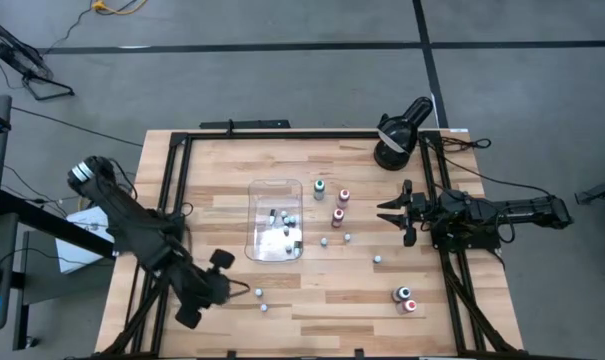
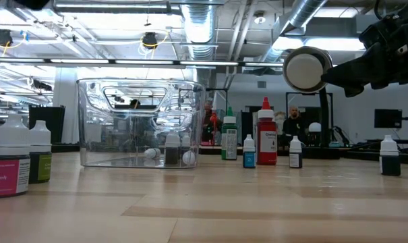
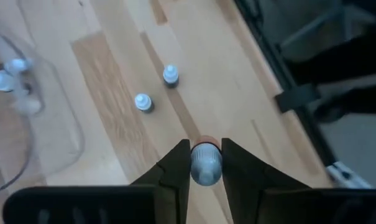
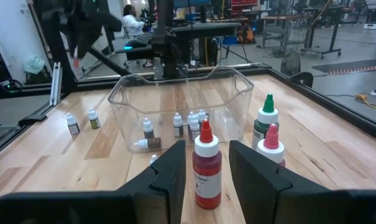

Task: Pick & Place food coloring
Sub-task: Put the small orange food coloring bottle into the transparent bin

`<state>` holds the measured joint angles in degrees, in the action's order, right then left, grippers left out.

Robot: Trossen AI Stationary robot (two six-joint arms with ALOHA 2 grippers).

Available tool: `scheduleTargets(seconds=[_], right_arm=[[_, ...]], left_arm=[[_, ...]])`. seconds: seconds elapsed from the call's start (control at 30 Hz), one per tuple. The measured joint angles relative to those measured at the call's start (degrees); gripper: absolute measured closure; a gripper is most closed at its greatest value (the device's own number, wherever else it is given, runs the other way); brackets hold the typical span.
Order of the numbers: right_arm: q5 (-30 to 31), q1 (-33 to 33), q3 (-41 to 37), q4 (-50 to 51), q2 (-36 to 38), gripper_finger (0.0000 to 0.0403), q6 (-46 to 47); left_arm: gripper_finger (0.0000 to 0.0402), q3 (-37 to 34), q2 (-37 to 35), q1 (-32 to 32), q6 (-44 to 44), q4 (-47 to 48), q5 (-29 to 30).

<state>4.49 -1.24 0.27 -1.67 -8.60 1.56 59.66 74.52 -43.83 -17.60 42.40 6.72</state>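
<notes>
The wooden bench [image 1: 322, 300] carries a clear plastic tray [image 1: 274, 233] near its middle, with several tiny food coloring bottles [image 1: 285, 232] lying inside it. More bottles stand on the bench just right of the tray, among them a taller red bottle [image 4: 207, 168]. The left pincer [image 3: 206, 163], at the bench's front left, is clamped on one small bottle [image 3: 206, 167]. The right pincer [image 4: 203, 180] hovers at the right side, fingers apart and empty, facing the red bottle.
</notes>
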Motion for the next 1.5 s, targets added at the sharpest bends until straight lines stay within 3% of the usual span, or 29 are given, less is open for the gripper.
scheduleTargets(seconds=[0.23,0.4,0.7,1.03,1.3,1.5], right_arm=[[0.0,-0.01,0.01,-0.02,-0.01,0.029,-0.01],[0.0,-0.01,0.01,-0.02,-0.01,0.029,-0.01],[0.0,0.0,0.0,-0.02,-0.02,0.029,-0.02],[0.0,-0.02,0.01,-0.02,0.0,0.029,-0.02],[0.0,-0.02,0.02,-0.02,-0.02,0.029,-0.02],[0.0,0.0,0.01,-0.02,0.0,0.029,-0.02]], left_arm=[[0.0341,0.0,-8.29,2.02,-3.05,0.49,1.23],[0.0336,0.02,-10.12,8.12,-2.85,0.26,3.07],[0.0336,0.59,-9.61,24.41,0.31,-3.7,3.13],[0.0336,0.63,-8.89,40.76,-3.23,-6.7,3.23],[0.0335,0.63,-8.52,48.11,-5.67,-6.79,5.23],[0.0334,1.81,-2.3,50.24,-4.63,-7.94,2.98]])
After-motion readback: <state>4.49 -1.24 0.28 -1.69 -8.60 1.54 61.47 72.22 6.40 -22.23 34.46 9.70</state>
